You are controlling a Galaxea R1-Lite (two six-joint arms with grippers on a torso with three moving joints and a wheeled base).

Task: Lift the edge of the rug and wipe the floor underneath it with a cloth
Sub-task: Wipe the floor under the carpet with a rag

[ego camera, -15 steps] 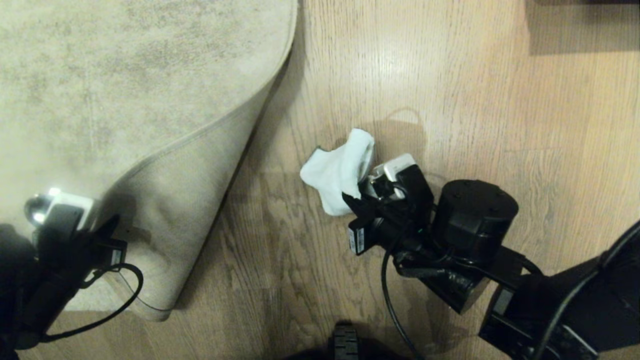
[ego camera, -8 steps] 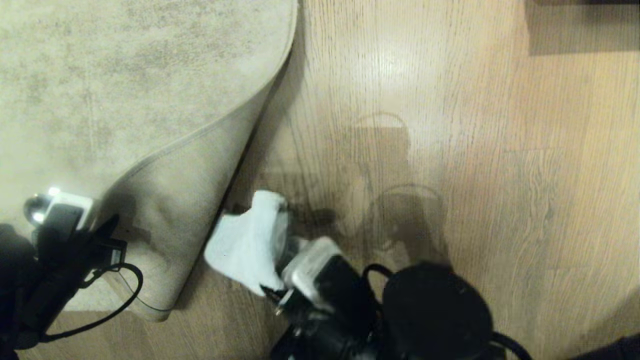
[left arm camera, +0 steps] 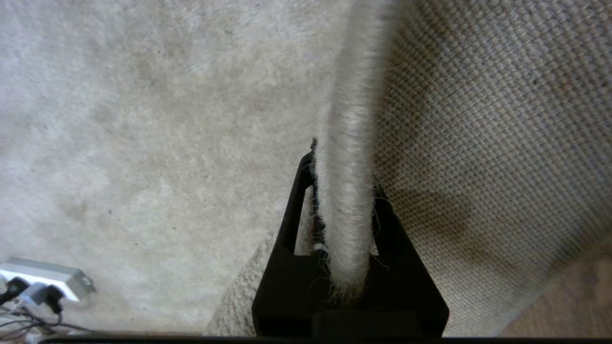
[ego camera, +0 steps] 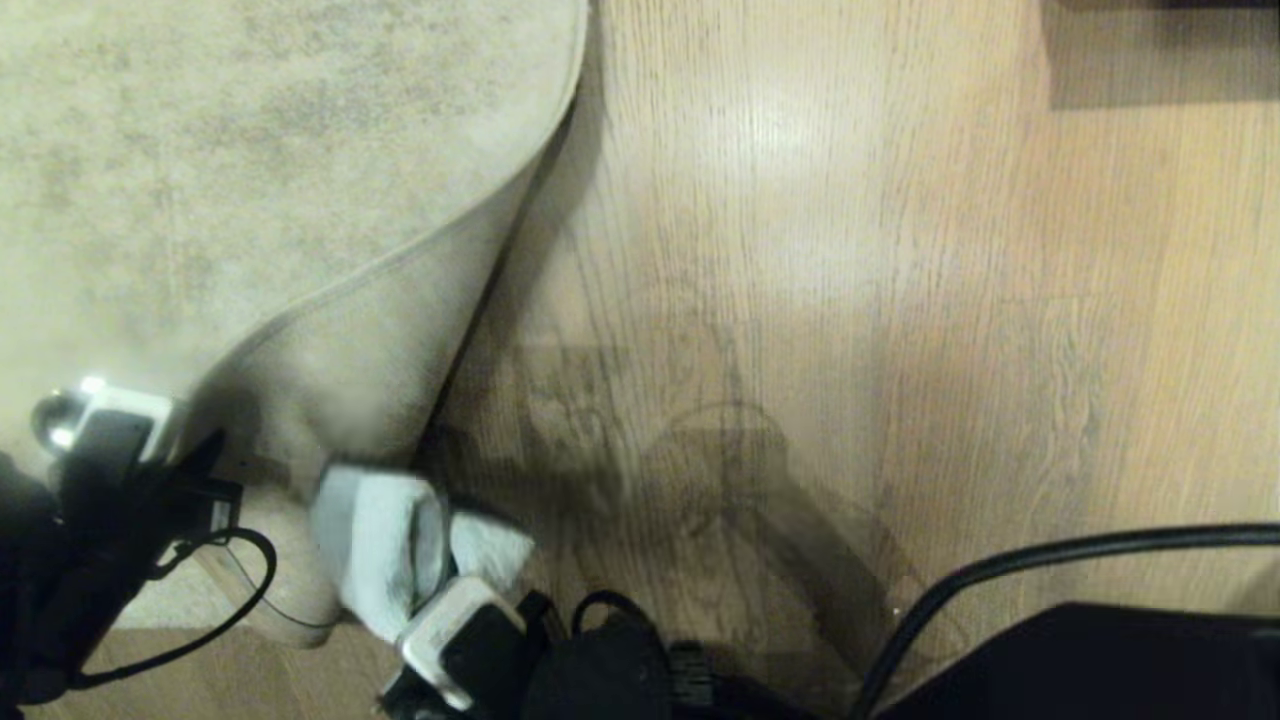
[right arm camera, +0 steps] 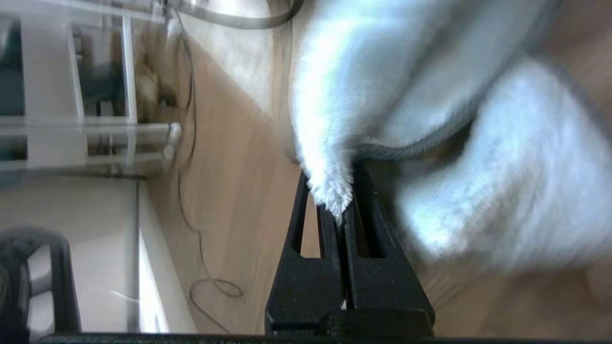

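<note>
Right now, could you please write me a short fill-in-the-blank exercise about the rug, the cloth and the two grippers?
1. The left gripper is shut on the ____ of the rug.
2. The right gripper holds a pale blue ____.
3. The folded-up rug corner shows its ____ side.
4. The floor is made of ____ planks.

Missing words: edge; cloth; under; wood-grain

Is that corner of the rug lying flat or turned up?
Turned up. The left pincer pinches the rug edge, and its darker underside faces up above the floor.
</note>
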